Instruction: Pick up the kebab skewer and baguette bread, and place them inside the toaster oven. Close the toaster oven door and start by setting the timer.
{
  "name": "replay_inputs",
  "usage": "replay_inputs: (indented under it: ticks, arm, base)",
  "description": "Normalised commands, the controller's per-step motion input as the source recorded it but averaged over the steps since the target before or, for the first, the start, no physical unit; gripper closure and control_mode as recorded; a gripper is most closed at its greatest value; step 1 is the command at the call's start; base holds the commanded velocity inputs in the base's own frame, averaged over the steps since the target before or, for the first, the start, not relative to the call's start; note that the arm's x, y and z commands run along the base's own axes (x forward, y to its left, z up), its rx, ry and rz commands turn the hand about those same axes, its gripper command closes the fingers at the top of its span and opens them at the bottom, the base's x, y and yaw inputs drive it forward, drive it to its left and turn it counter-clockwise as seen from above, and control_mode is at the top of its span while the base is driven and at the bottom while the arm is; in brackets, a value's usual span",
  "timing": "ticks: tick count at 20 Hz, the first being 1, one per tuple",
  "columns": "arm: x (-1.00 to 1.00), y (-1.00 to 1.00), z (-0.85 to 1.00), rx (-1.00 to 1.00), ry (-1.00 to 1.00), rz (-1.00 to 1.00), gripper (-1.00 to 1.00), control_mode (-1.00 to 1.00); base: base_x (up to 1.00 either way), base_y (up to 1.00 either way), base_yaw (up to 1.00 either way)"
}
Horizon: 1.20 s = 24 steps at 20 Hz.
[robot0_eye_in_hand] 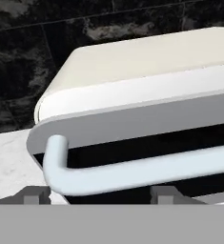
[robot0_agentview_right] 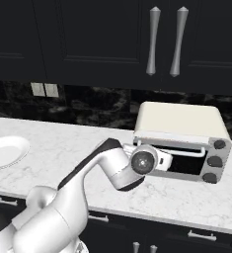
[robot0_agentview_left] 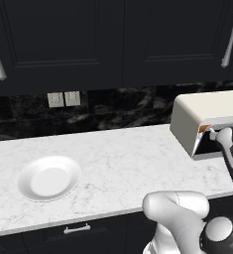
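Note:
The cream-white toaster oven [robot0_agentview_left: 214, 106] [robot0_agentview_right: 179, 118] [robot0_eye_in_hand: 147, 55] stands at the right of the counter. Its door [robot0_agentview_right: 186, 166] [robot0_agentview_left: 207, 145] leans a little off the front, with a narrow gap at the top. My gripper [robot0_agentview_left: 215, 133] [robot0_agentview_right: 170, 159] [robot0_eye_in_hand: 99, 194] is right at the door's silver bar handle [robot0_eye_in_hand: 132, 169] [robot0_agentview_right: 189, 151]. Its jaws stand wide apart and the bar runs across just beyond the fingertips [robot0_eye_in_hand: 35, 194], not pinched between them. A small orange sliver [robot0_agentview_left: 203, 128] shows in the gap; I cannot tell what it is. The kebab skewer and baguette bread are hidden.
Three dark knobs [robot0_agentview_right: 214, 161] run down the oven's right front. A white plate [robot0_agentview_left: 48, 178] [robot0_agentview_right: 6, 150] with nothing on it sits on the left of the marble counter [robot0_agentview_left: 128, 158]. Dark wall cabinets hang above, and outlets [robot0_agentview_left: 63, 99] sit on the black backsplash.

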Motion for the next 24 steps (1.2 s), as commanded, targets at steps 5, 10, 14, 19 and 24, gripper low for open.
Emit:
replay_inputs:
  ticks: [5, 10, 14, 19, 24]
  arm:
    - [0.3, 0.0, -0.31, -0.17, 0.02, 0.0, -1.0, -1.0]
    - [0.47, 0.0, -0.53, -0.16, 0.04, 0.0, -1.0, -1.0]
    - [0.57, 0.0, -0.69, -0.16, 0.07, 0.0, -1.0, -1.0]
    - [0.62, 0.0, -0.6, -0.16, 0.08, 0.0, -1.0, -1.0]
    - [0.19, -0.03, -0.21, -0.11, 0.03, 0.0, -1.0, -1.0]
  base:
    - [0.0, 0.0, 0.0]
    - [0.0, 0.0, 0.0]
    - [0.0, 0.0, 0.0]
    - [0.0, 0.0, 0.0]
    - [0.0, 0.0, 0.0]
